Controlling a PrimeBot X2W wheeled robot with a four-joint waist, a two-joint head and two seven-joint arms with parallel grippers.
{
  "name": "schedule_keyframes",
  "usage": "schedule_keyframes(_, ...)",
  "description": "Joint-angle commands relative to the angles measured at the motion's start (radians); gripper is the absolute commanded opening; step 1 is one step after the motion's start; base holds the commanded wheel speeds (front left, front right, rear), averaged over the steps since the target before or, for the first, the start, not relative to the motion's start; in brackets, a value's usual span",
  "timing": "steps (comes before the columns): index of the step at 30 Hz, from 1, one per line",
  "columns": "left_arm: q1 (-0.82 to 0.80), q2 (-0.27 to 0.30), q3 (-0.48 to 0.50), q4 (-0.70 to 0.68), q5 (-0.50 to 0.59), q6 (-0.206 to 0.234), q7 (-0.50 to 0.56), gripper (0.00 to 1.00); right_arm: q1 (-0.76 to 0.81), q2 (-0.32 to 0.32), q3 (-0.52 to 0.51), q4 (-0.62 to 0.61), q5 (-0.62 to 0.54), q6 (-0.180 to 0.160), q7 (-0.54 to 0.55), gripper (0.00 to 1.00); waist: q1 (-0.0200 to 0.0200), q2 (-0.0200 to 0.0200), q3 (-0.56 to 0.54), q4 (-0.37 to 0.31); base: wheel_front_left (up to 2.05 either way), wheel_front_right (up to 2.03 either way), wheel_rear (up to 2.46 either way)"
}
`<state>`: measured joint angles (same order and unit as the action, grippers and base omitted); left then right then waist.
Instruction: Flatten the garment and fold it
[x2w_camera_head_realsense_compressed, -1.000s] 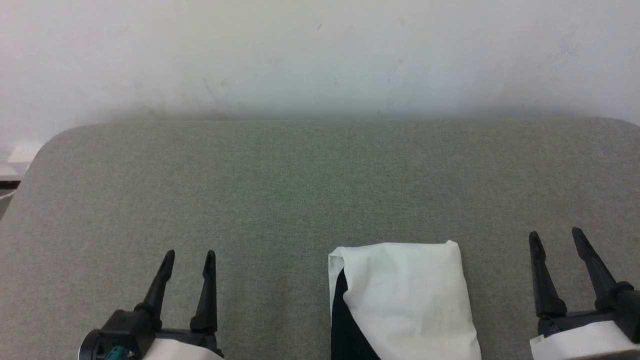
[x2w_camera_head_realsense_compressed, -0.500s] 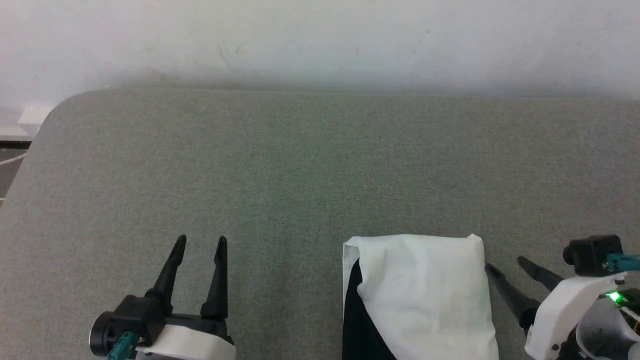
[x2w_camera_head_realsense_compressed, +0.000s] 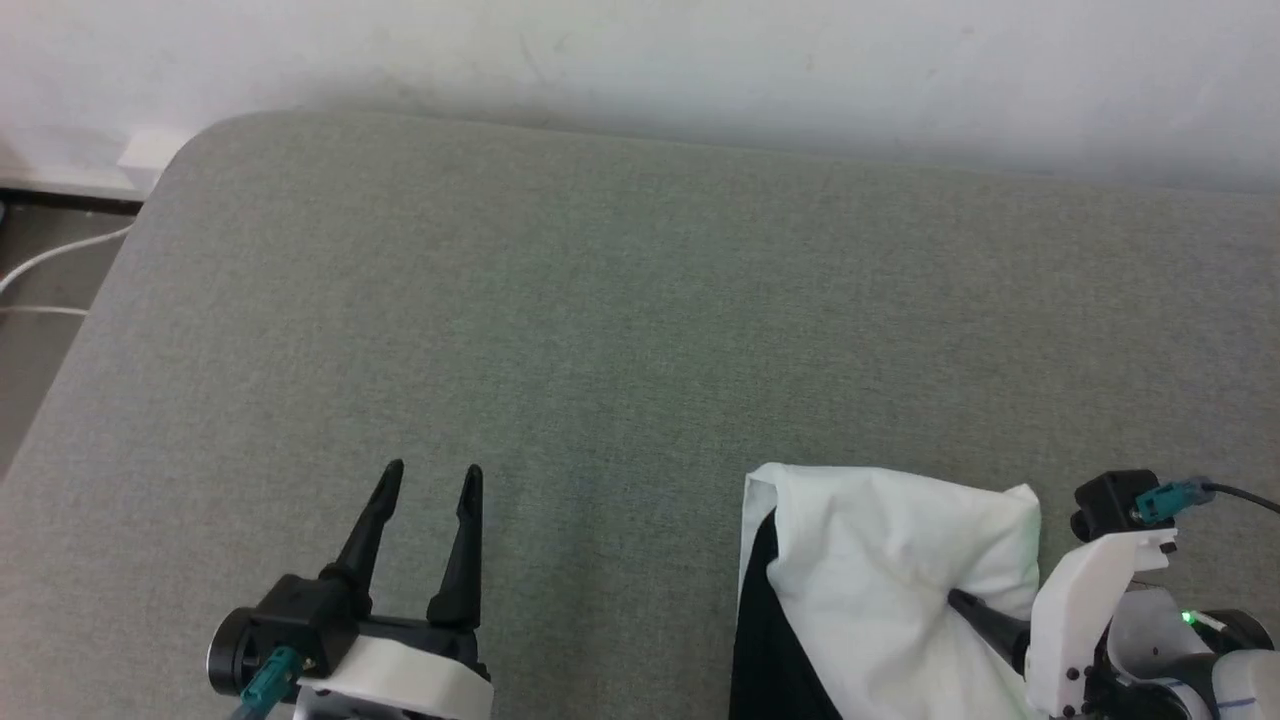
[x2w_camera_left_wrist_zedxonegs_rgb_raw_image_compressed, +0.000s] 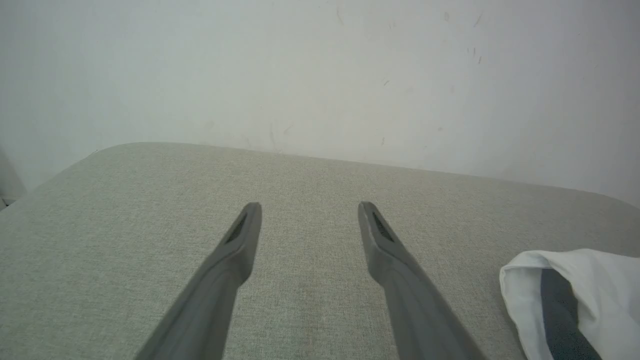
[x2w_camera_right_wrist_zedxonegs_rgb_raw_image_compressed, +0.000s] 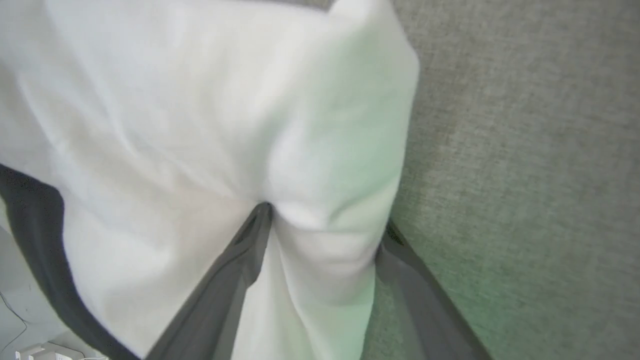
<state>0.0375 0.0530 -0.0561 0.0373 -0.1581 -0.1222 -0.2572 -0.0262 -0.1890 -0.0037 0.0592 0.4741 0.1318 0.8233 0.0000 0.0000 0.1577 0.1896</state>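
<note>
Although the grey surface (x2w_camera_head_realsense_compressed: 600, 300) stretches wide beyond both hands, the garment (x2w_camera_head_realsense_compressed: 880, 560) is bunched in a small folded bundle right at the right hand (x2w_camera_right_wrist_zedxonegs_rgb_raw_image_compressed: 326, 216), its near part running out of the head view. It is white on top, with a black strip (x2w_camera_head_realsense_compressed: 765, 620) along the side facing the left hand (x2w_camera_head_realsense_compressed: 432, 468).

The right hand is spread wide. Its fingers (x2w_camera_right_wrist_zedxonegs_rgb_raw_image_compressed: 240, 260) straddle a raised ridge of white cloth at the bundle's edge, and nothing is pinched yet. The left hand, equally wide and empty, hovers over the surface well apart from the garment, which lies off to its right.

The likeliest fault is a grab through several layers at once. The ridge between the fingers looks thick, so closing there may catch the whole bundle, and a pull would then drag it across the surface instead of opening it out.

With the left hand too far away to pin the far side, nothing resists that drag.

A smaller risk is that the outer finger, low against the surface beside the cloth, scrapes the surface's weave or misses the bottom layer, leaving a shallow grip that slips.
</note>
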Motion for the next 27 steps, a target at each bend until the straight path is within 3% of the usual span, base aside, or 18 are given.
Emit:
schedule_keyframes(1,-0.011,-0.003,-0.001,0.005,-0.001,0.002,-0.005,1.0,-0.002,0.011,0.014,0.033,-0.01,-0.001,-0.001,1.0,0.0,0.0,0.005,0.011,0.0,0.0,0.0)
schedule_keyframes(2,-0.01,-0.003,-0.002,0.007,-0.001,0.002,-0.005,1.0,-0.001,0.013,0.023,0.047,-0.015,-0.001,-0.002,0.96,0.0,0.0,0.002,0.012,0.0,0.0,0.0)
schedule_keyframes(3,-0.009,-0.003,-0.002,0.008,-0.001,0.003,-0.005,1.0,0.0,0.013,0.035,0.059,-0.02,-0.001,-0.005,0.41,0.0,0.0,-0.002,0.011,0.0,0.0,0.0)
schedule_keyframes(4,-0.007,-0.003,-0.002,0.009,-0.001,0.003,-0.005,1.0,0.0,0.012,0.047,0.068,-0.023,-0.001,-0.014,0.02,0.0,0.0,-0.008,0.008,0.0,0.0,0.0)
schedule_keyframes(9,0.001,-0.003,-0.023,0.008,0.036,0.001,-0.005,1.0,-0.033,-0.034,0.12,0.067,-0.06,-0.001,-0.099,0.0,0.0,0.0,-0.035,-0.041,0.0,0.0,0.0)
schedule_keyframes(14,-0.015,-0.003,-0.061,-0.009,0.036,-0.001,-0.005,1.0,-0.121,-0.142,0.215,0.008,-0.131,-0.001,-0.182,0.0,0.0,0.0,-0.028,-0.14,0.0,0.0,0.0)
schedule_keyframes(22,-0.119,-0.003,-0.13,-0.019,0.041,-0.004,-0.005,1.0,-0.307,-0.401,0.403,-0.056,-0.167,-0.001,-0.155,0.0,0.0,0.0,0.08,-0.33,0.0,0.0,0.0)
schedule_keyframes(27,-0.211,-0.001,-0.163,-0.008,0.057,-0.006,-0.005,1.0,-0.422,-0.594,0.502,-0.018,-0.159,-0.001,-0.206,0.0,0.0,0.0,0.173,-0.397,0.0,0.0,0.0)
